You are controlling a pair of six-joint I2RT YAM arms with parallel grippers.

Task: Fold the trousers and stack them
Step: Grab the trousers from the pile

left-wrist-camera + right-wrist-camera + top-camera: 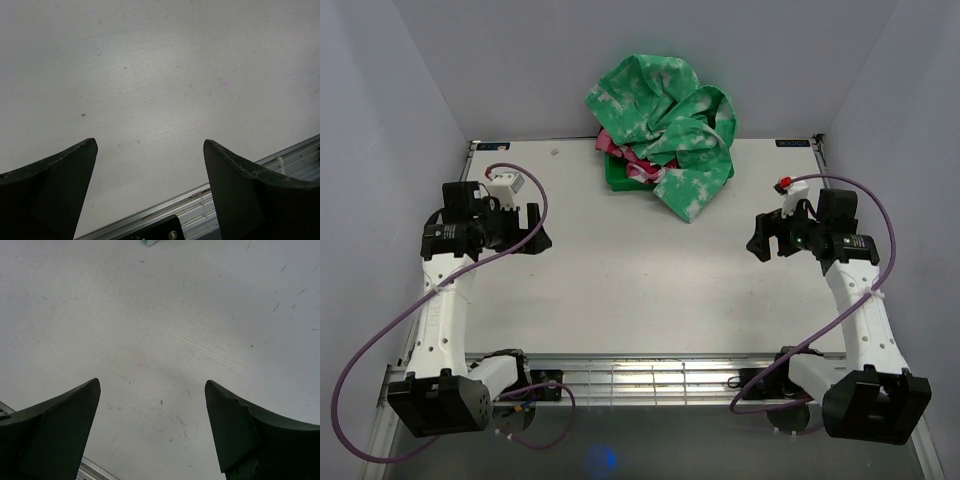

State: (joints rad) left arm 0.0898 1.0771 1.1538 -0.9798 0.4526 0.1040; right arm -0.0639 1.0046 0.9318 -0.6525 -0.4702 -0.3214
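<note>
The trousers (670,125), bright green with white blotches, lie in a crumpled heap at the back centre of the table, draped over a green bin (619,171) with some pink cloth beside them. My left gripper (532,238) hovers over the left side of the table, open and empty, far from the heap. In the left wrist view its fingers (60,180) stand wide apart over bare tabletop. My right gripper (760,245) is at the right side, also open and empty, with only white table between its fingertips (235,425).
The white table (640,280) is walled in by grey panels at the back and both sides. A metal rail (650,375) runs along the near edge between the arm bases. Purple cables (380,350) loop from both arms.
</note>
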